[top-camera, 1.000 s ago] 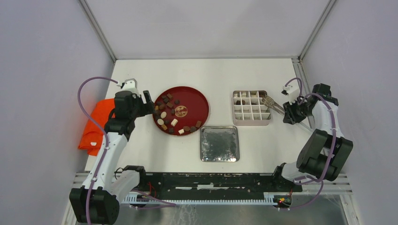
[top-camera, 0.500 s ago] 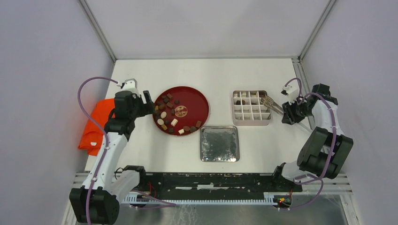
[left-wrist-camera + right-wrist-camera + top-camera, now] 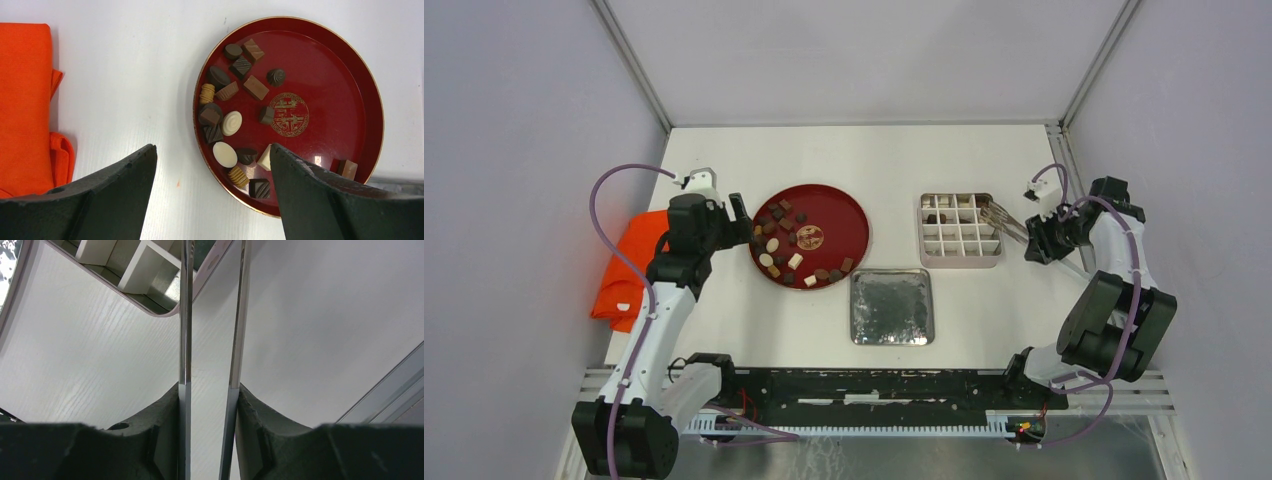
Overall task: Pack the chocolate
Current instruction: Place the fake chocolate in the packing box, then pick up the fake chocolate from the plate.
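Observation:
The chocolate (image 3: 789,245) lies as several dark, light-brown and cream pieces on the left half of the round red plate (image 3: 842,212). In the left wrist view the chocolate (image 3: 231,122) sits just ahead of my left gripper (image 3: 212,150). That left gripper (image 3: 742,215) hovers open at the plate's (image 3: 325,80) left rim, holding nothing. My right gripper (image 3: 1039,245) is shut on metal tongs (image 3: 1004,222), whose tips reach over the right edge of the pale grid box (image 3: 921,232). Two dark pieces (image 3: 936,217) sit in its upper-left cells. The right wrist view shows both tongs (image 3: 186,330) arms pressed between the right gripper's (image 3: 209,386) fingers, with the box corner (image 3: 150,270) beyond.
A square silver tray (image 3: 892,307) lies in front of the box, near the table's middle. A folded orange cloth (image 3: 629,265) rests left of the left arm, also the orange cloth (image 3: 22,100) in the wrist view. Grey enclosure walls close in on both sides.
The right gripper's jaws have eased slightly wider, letting the tongs' arms spread a little. The left arm has not moved.

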You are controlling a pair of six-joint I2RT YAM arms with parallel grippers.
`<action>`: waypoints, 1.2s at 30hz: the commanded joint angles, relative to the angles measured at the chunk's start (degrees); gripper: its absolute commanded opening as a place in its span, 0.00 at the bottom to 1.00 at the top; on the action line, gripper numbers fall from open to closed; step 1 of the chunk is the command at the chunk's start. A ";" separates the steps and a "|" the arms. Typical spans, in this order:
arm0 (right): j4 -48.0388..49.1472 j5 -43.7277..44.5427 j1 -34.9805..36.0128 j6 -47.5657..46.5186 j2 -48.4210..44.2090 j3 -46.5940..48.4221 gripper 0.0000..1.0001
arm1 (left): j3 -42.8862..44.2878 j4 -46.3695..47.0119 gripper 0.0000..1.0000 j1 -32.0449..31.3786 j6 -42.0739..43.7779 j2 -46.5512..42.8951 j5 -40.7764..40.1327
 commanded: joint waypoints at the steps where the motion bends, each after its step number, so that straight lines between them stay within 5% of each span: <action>1: 0.06 -2.47 -0.18 -0.10 -1.49 3.43 0.41 | 0.27 0.60 0.88 0.09 2.13 -0.79 0.61; 18: -3.79 -13.51 2.53 -0.37 -3.26 8.39 0.36 | 0.30 0.62 0.88 0.12 2.25 -0.60 -0.24; 27: 8.21 -19.04 16.72 8.71 -6.05 4.42 0.36 | -0.10 0.82 0.90 0.08 1.95 -1.68 -0.90; 36: 18.39 -15.58 33.72 15.96 -3.73 5.43 0.36 | -0.21 0.46 0.99 0.10 1.38 -2.00 -1.95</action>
